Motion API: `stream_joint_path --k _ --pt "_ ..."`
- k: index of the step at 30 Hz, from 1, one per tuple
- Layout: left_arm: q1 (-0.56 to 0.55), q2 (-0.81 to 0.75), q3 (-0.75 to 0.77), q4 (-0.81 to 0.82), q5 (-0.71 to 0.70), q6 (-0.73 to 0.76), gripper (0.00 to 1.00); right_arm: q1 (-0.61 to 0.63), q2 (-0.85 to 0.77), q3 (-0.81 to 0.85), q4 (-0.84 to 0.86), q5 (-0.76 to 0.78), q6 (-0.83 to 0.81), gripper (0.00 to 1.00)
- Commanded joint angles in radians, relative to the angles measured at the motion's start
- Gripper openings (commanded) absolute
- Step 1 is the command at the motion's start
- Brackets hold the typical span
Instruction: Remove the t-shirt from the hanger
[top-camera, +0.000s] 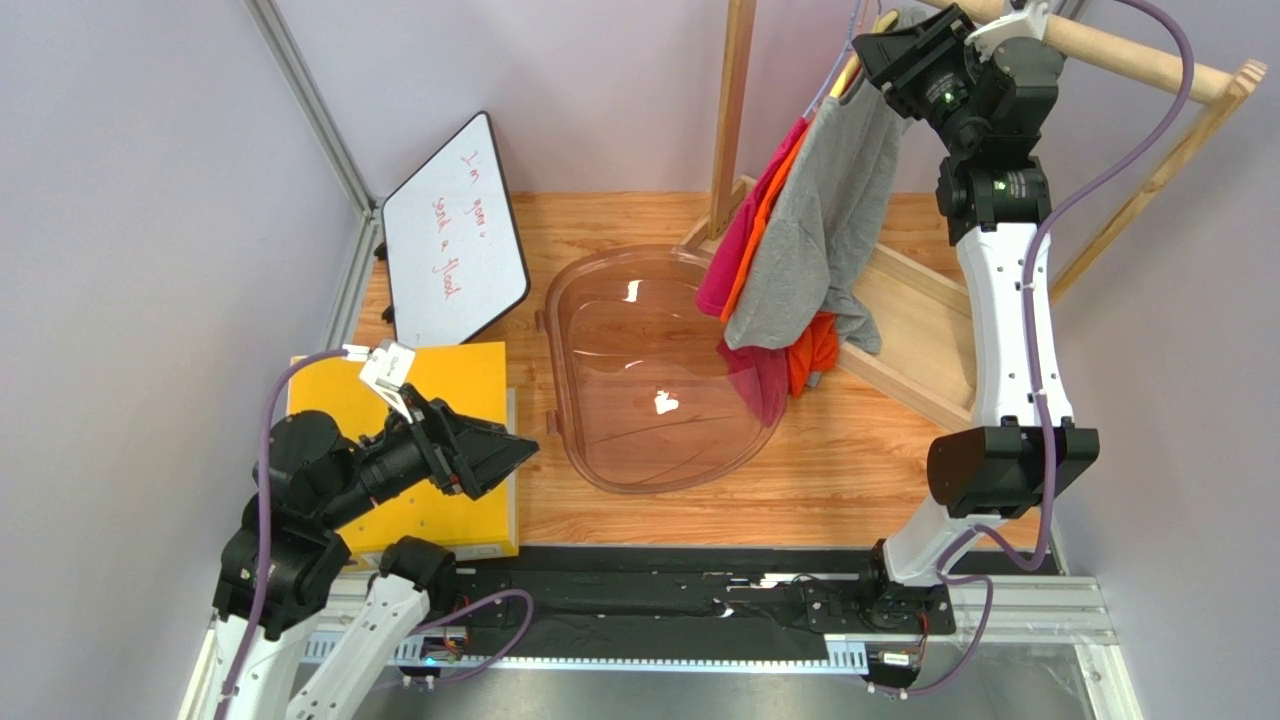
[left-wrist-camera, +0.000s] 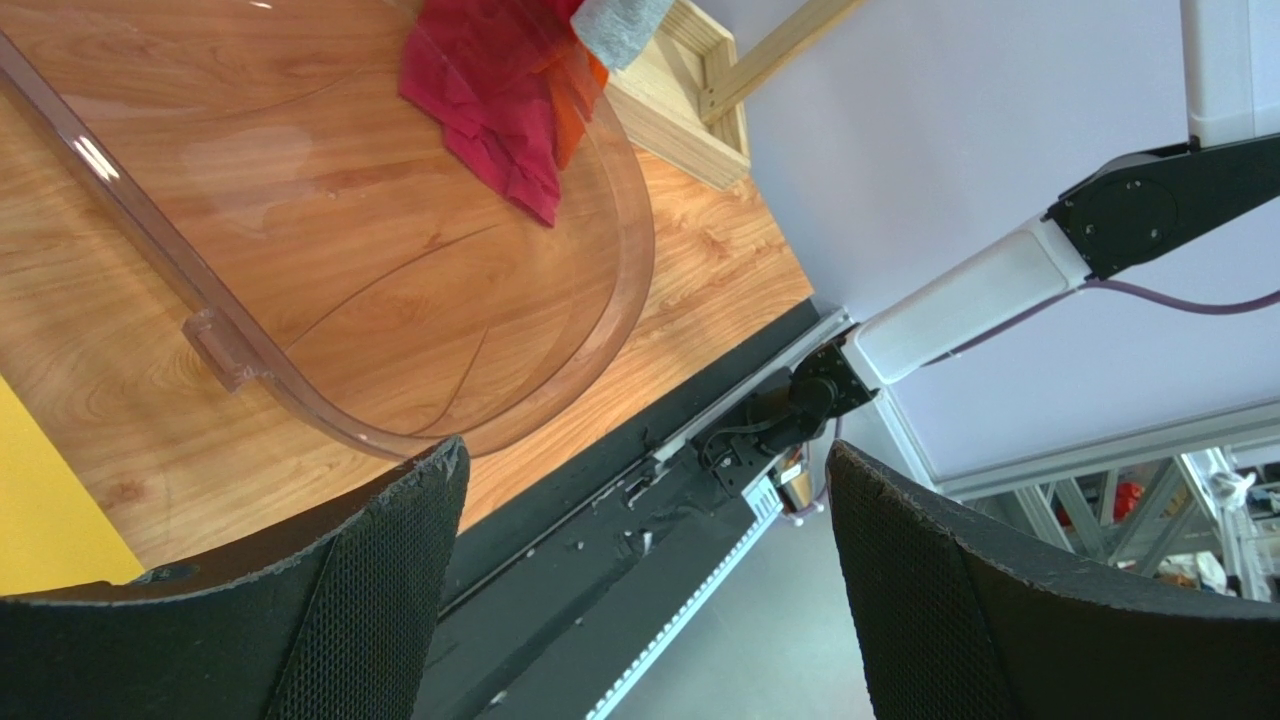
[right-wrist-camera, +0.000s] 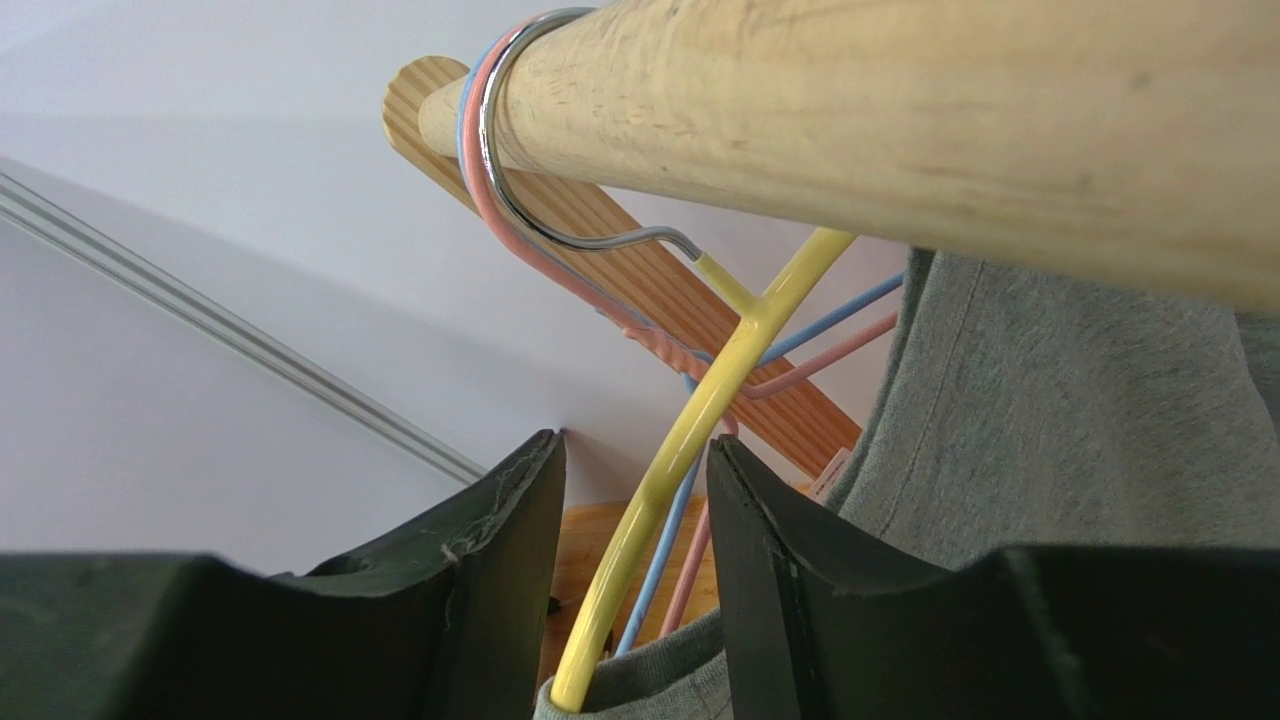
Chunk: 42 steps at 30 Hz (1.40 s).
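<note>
A grey t-shirt hangs on a yellow hanger from the wooden rod at the top right. The shirt's collar shows in the right wrist view. The hanger's chrome hook sits over the rod. My right gripper is raised to the rod; in its own view its jaws stand narrowly apart with the yellow hanger arm between them and a gap showing on the left side. My left gripper is open and empty, low at the left, and its jaws are wide apart in the left wrist view.
Orange and pink shirts hang behind the grey one on blue and pink hangers. A clear plastic tub lies under them. A whiteboard and a yellow block are at the left. The rack's wooden base is at the right.
</note>
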Motion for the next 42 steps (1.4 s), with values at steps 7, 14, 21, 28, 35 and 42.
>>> stream_joint_path --k 7,14,21,28,35,42 --pt "-0.002 -0.017 -0.01 0.019 0.021 -0.013 0.91 0.063 0.049 -0.05 -0.224 0.104 0.008 0.43" --pt "-0.002 -0.026 -0.015 0.016 0.021 -0.013 0.92 0.087 0.016 -0.107 -0.204 0.164 -0.024 0.21" --pt "-0.002 -0.025 -0.009 0.013 0.021 -0.008 0.92 0.088 -0.053 -0.098 -0.193 0.227 -0.071 0.0" --pt "-0.002 -0.026 -0.012 0.013 0.024 -0.011 0.91 0.086 -0.157 -0.104 -0.194 0.22 -0.085 0.0" --pt "-0.002 -0.033 -0.012 0.014 0.031 -0.019 0.91 0.084 -0.287 -0.143 -0.173 0.204 -0.079 0.0" --pt "-0.002 -0.031 -0.015 0.055 0.073 -0.037 0.9 0.066 -0.267 -0.084 -0.145 0.086 -0.022 0.0"
